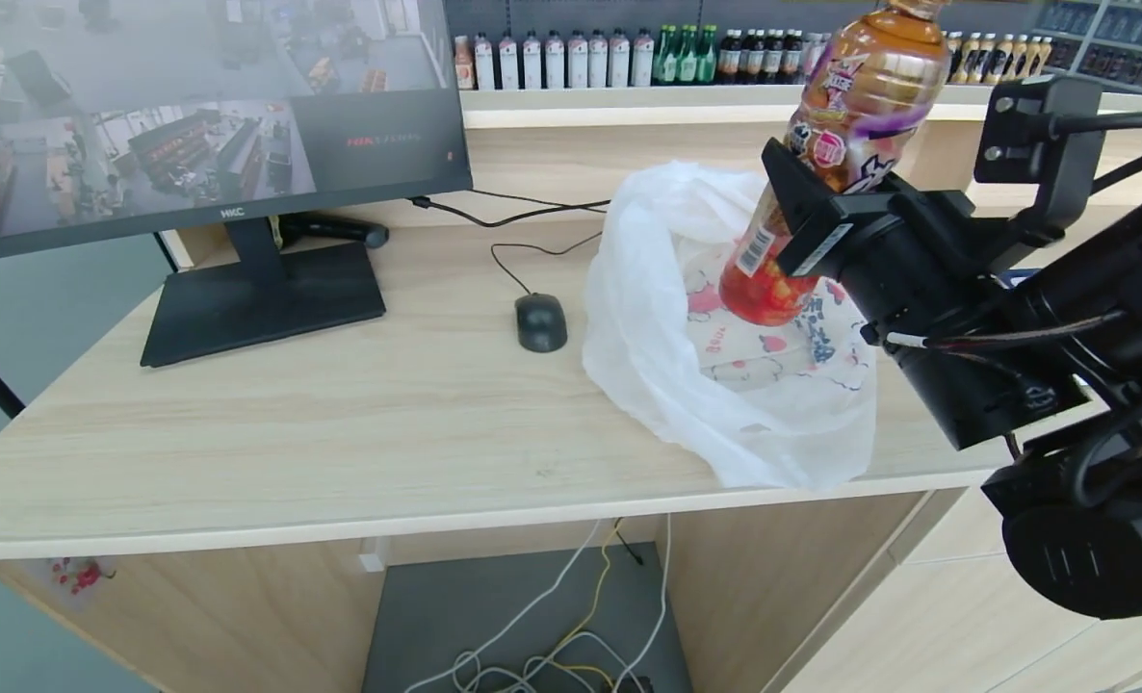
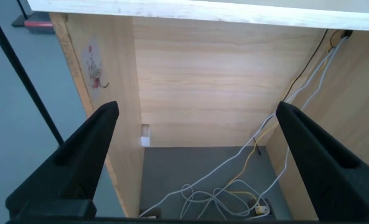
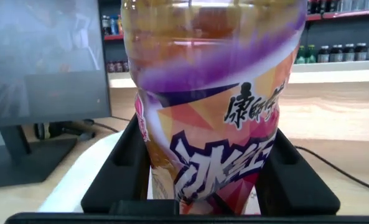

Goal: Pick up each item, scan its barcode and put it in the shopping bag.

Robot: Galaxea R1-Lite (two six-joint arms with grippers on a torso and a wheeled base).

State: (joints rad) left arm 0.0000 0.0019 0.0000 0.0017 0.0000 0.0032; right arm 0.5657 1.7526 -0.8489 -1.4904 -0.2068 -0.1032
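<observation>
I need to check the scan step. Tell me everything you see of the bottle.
The bottle is clear plastic, holding amber drink, with a purple, pink and orange label and a white barcode patch low down. It tilts, base over the open white bag, clamped around its middle by the right pincer.

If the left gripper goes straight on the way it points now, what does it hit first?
Most likely the wooden back panel under the desk; the open left gripper aims at it, loose cables lying lower. Depth unclear.

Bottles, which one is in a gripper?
The big amber bottle with the purple-and-pink label, clamped in the right gripper over the shopping bag; the others stand in a row on the back shelf.
</observation>
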